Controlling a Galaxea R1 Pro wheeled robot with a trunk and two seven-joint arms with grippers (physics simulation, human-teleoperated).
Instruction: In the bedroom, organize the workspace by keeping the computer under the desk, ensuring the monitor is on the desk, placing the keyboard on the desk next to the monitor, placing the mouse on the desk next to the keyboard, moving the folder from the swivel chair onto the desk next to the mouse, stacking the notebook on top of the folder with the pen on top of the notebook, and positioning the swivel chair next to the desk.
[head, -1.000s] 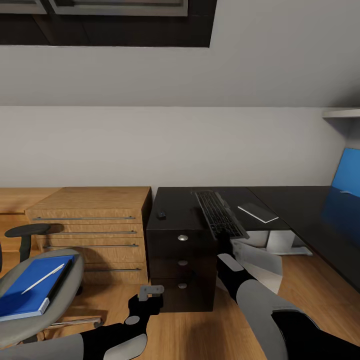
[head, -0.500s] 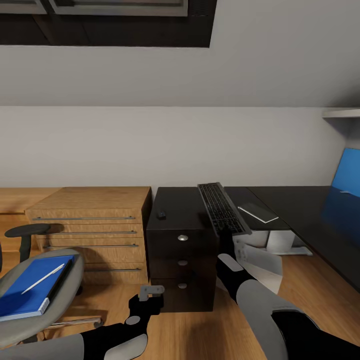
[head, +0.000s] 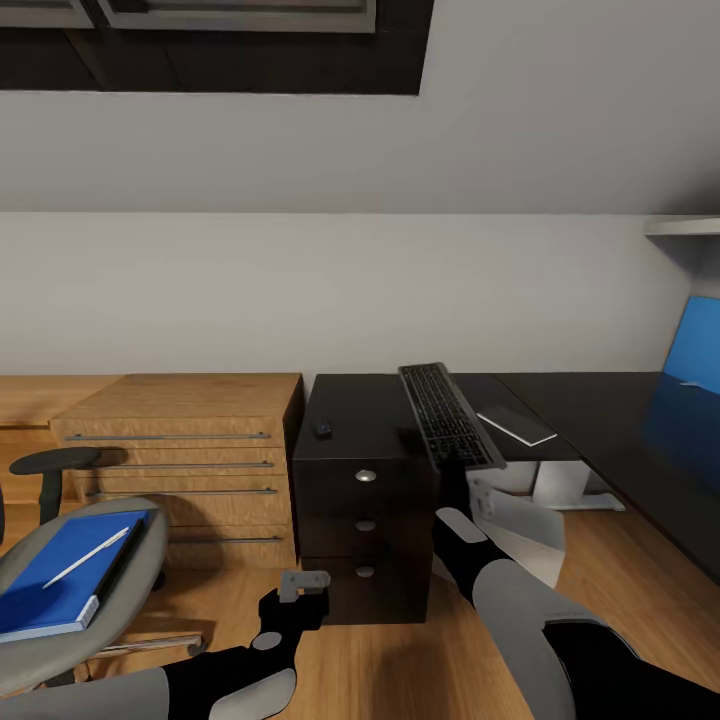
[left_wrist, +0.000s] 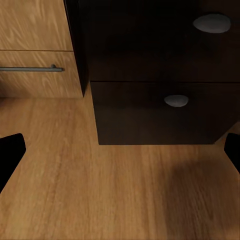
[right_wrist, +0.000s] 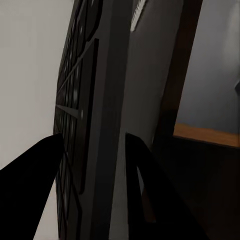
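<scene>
My right gripper (head: 462, 476) is shut on the near end of the keyboard (head: 447, 414), holding it tilted just above the black desk (head: 355, 400). In the right wrist view the keyboard (right_wrist: 95, 100) runs edge-on between the two dark fingers (right_wrist: 35, 180). The small dark mouse (head: 323, 429) lies on the desk above the drawer unit. At lower left the swivel chair (head: 60, 640) carries the blue folder (head: 55, 575) with the pen (head: 86, 557) lying on it. A dark edge shows along the folder's right side. My left gripper (head: 303, 582) hangs open over the floor before the drawers (left_wrist: 165, 105).
A light wooden drawer chest (head: 185, 450) stands against the desk's left side. A flat grey slab (head: 516, 424) lies on the desk right of the keyboard. A pale grey box (head: 525, 535) sits on the floor behind my right wrist. The blue back panel (head: 698, 345) is at far right.
The keyboard has risen off the desk top in my right gripper and shifted slightly right. The left arm, chair and mouse have stayed still.
</scene>
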